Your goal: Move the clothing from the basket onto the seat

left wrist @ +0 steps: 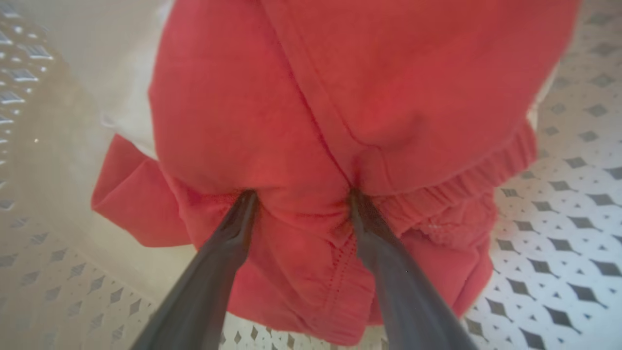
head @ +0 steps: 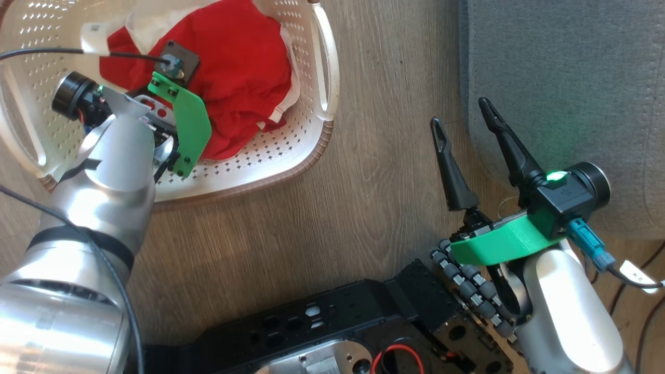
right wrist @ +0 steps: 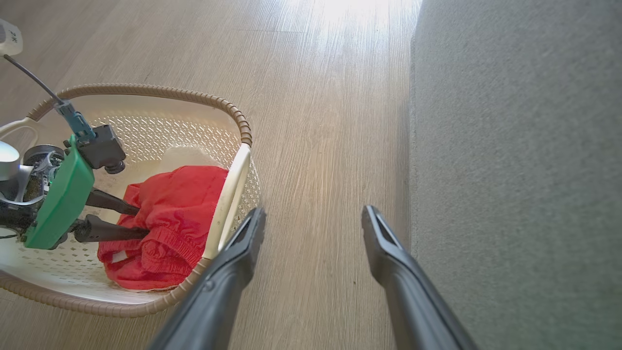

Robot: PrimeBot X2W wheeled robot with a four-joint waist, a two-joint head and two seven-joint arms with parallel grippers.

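Observation:
The red clothing (head: 244,67) with white trim lies bunched in the cream perforated basket (head: 311,150) on the floor. My left gripper (left wrist: 301,194) is down inside the basket, open, both fingertips pressed into the red fabric (left wrist: 388,73) with a fold gathered between them. From the right wrist view the same left gripper (right wrist: 142,221) pokes into the clothing (right wrist: 180,209) near the basket's brown rim (right wrist: 146,90). My right gripper (head: 460,111) is open and holds nothing, hovering over the wood floor just beside the grey seat (head: 571,62). The seat (right wrist: 525,146) runs along the right.
A strip of wood floor (head: 384,78) separates basket and seat. My black base (head: 363,322) sits at the bottom. Cables (head: 639,275) trail at the lower right near the seat's front. A black cable (head: 41,51) crosses the basket's left side.

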